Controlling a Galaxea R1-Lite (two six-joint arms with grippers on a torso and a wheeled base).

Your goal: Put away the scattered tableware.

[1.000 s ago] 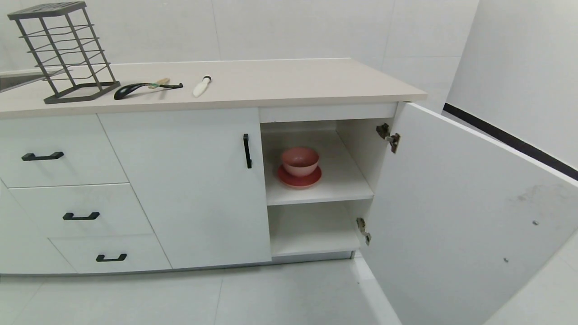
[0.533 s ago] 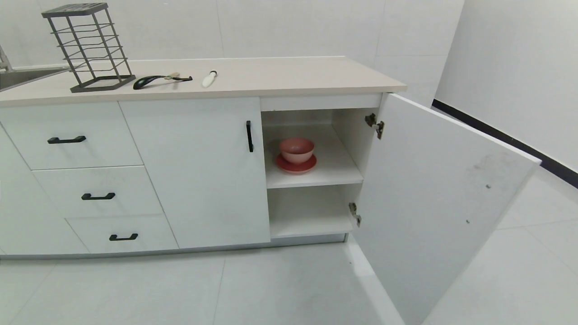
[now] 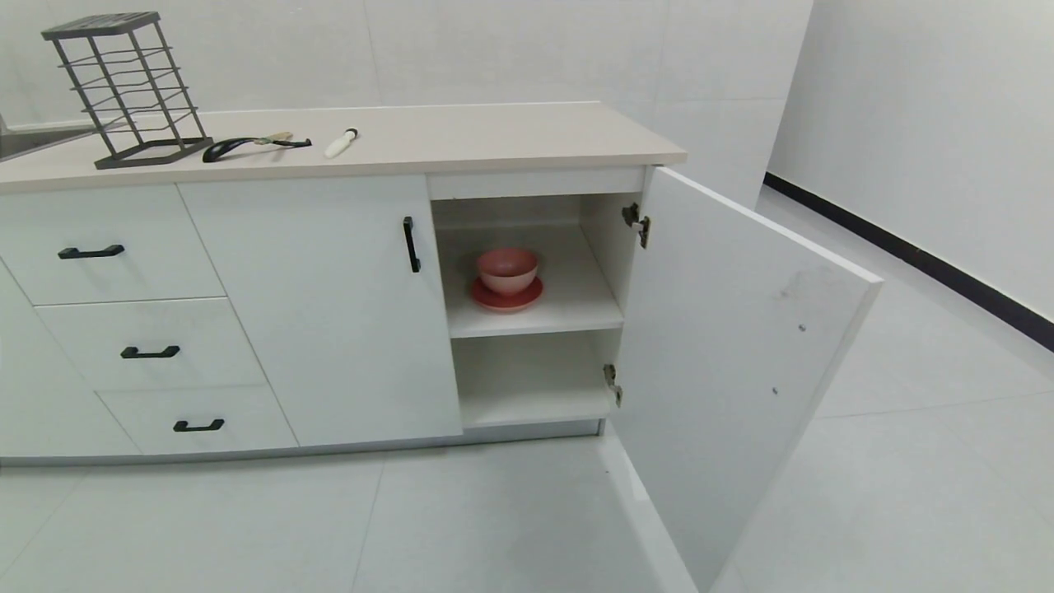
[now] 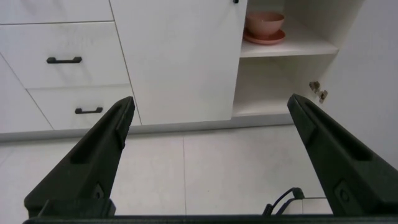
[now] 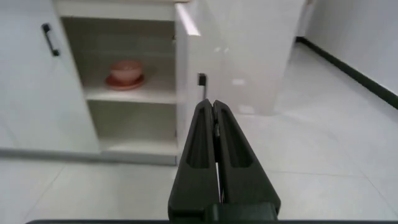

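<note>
Since only the camera backs off, the bowl [image 3: 508, 270] stays shelved mid-frame, and the utensils [image 3: 219, 151] upper left on the worktop [image 3: 494, 132] still need stowing. Left gripper [image 4: 211, 102] wide apart, right gripper [image 5: 213, 109] pinched closed, both empty.

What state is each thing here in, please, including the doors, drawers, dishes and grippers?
Right door, wide open.
Left door, shut.
Drawers, all three shut.
Bowl, upright on the plate, upper shelf.
Rack, upright on the counter, empty.
Spoon, lying flat on the counter.
Left gripper, open, empty.
Right gripper, shut, empty.
</note>
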